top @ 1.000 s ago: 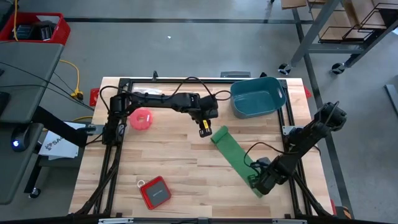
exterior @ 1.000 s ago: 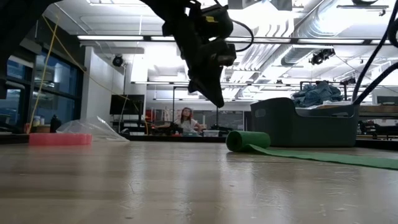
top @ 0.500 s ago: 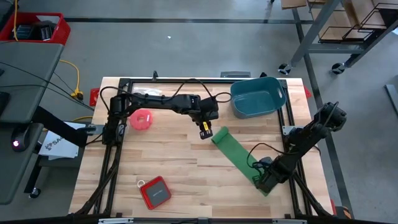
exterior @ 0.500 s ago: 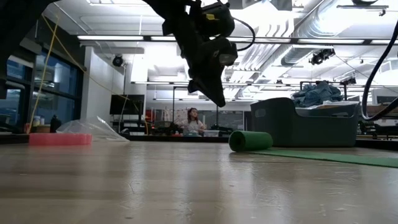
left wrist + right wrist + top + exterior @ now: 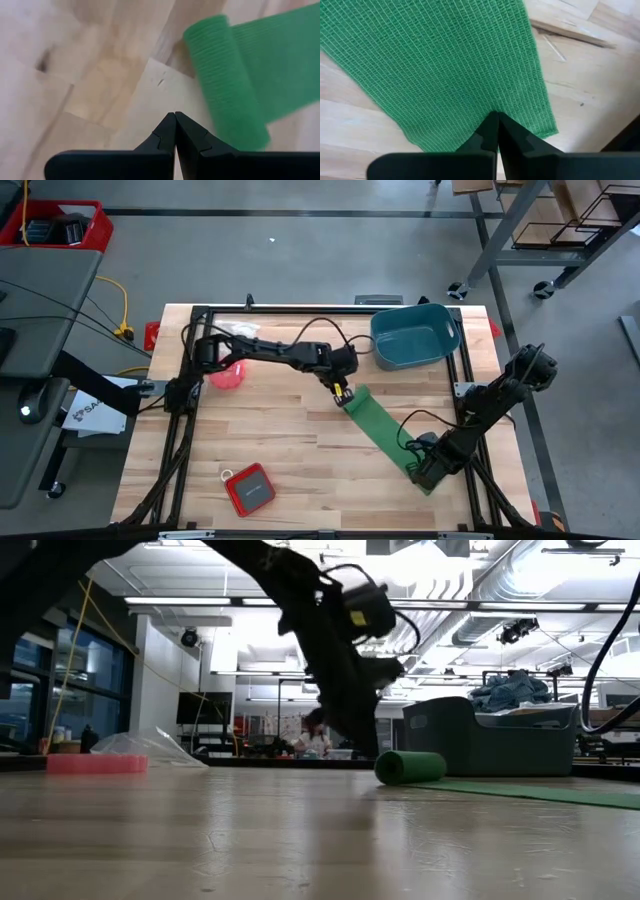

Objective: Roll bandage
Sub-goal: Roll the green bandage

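Note:
The bright green bandage point(image 5: 385, 435) lies flat on the wooden table as a slanting strip. Its far end is rolled into a short cylinder point(image 5: 356, 396), which also shows in the low view point(image 5: 410, 767) and the left wrist view point(image 5: 225, 85). My left gripper point(image 5: 343, 392) is shut and low over the table just left of the roll point(image 5: 175, 116), with a small gap to it. My right gripper point(image 5: 422, 472) is shut on top of the strip's flat near end, close to the table's right near corner. My right gripper presses its shut fingertips down on the flat near end of the bandage point(image 5: 485, 100), a little in from the end edge. The fingers come from above, slanting. The strip lies flat on the table under them.
A teal tub point(image 5: 413, 335) stands at the back right, just beyond the roll. A pink-red ring point(image 5: 225, 373) lies at the left under my left arm. A red flat device point(image 5: 249, 488) lies near the front left. Bare wood shows between them.
My left gripper has gone down and toward the table's right and near edges, from hanging above the table to a spot just beside the bandage's rolled end. It has stayed shut.

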Available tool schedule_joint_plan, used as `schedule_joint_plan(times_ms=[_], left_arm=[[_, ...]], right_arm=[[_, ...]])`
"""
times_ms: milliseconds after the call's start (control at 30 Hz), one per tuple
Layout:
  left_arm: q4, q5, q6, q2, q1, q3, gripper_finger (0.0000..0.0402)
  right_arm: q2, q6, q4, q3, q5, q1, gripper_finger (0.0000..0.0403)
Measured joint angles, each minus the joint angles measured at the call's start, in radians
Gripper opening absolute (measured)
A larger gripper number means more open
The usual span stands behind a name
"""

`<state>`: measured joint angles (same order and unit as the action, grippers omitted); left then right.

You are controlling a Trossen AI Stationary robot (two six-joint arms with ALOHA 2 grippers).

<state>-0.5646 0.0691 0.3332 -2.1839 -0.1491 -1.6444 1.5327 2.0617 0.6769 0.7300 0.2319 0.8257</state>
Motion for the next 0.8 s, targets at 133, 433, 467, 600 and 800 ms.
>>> schedule_joint_plan(times_ms=[133, 433, 467, 600, 800], left_arm=[[0.031, 0.007, 0.083, -0.027, 0.002, 0.000, 0.0000], [0.141, 0.041, 0.146, -0.028, 0.007, 0.000, 0.0000], [0.135, 0.036, 0.148, -0.028, 0.009, 0.000, 0.0000], [0.102, -0.011, 0.161, -0.028, 0.022, 0.000, 0.0000], [0.093, -0.044, 0.174, -0.028, 0.047, 0.000, 0.0000]], right_arm=[[0.000, -0.001, -0.001, 0.000, 0.000, 0.000, 0.0000], [0.000, -0.002, -0.003, 0.000, -0.003, 0.000, 0.0000], [0.000, -0.002, -0.003, 0.000, -0.003, 0.000, 0.0000], [0.000, -0.001, -0.003, 0.000, -0.003, 0.000, 0.0000], [0.000, -0.002, -0.003, 0.000, -0.003, 0.000, 0.0000]])
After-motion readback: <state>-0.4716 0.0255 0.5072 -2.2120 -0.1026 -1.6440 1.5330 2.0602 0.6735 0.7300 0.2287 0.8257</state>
